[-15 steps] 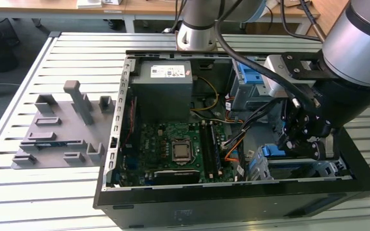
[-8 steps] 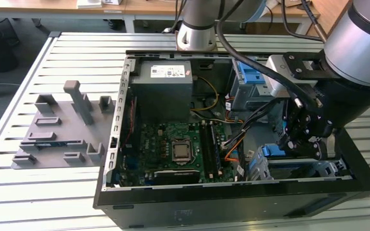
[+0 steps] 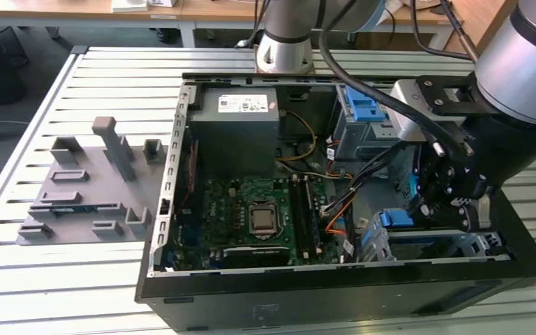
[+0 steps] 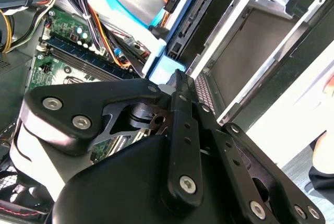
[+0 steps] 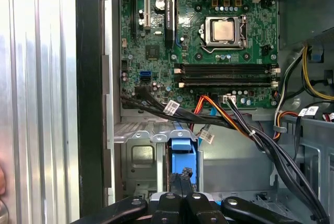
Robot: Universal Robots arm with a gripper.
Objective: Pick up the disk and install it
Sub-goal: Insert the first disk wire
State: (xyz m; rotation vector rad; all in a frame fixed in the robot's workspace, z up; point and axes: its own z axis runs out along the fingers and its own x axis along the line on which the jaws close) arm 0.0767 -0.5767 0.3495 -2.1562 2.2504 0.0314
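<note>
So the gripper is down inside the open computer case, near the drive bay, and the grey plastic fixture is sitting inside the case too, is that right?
Not quite. The gripper is down inside the open computer case near the drive bay, but the grey plastic fixture sits outside the case, on the slatted table, toward the exterior view's left.

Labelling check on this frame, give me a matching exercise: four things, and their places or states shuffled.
1 gripper
2 grey box with white sticker
3 grey fixture plate
4 processor socket

A outside the case, on the slatted table
B on the green board
C in the case, near the arm's base
D shut, by the blue part

Pairs: 1-D, 2-C, 3-A, 4-B
</note>
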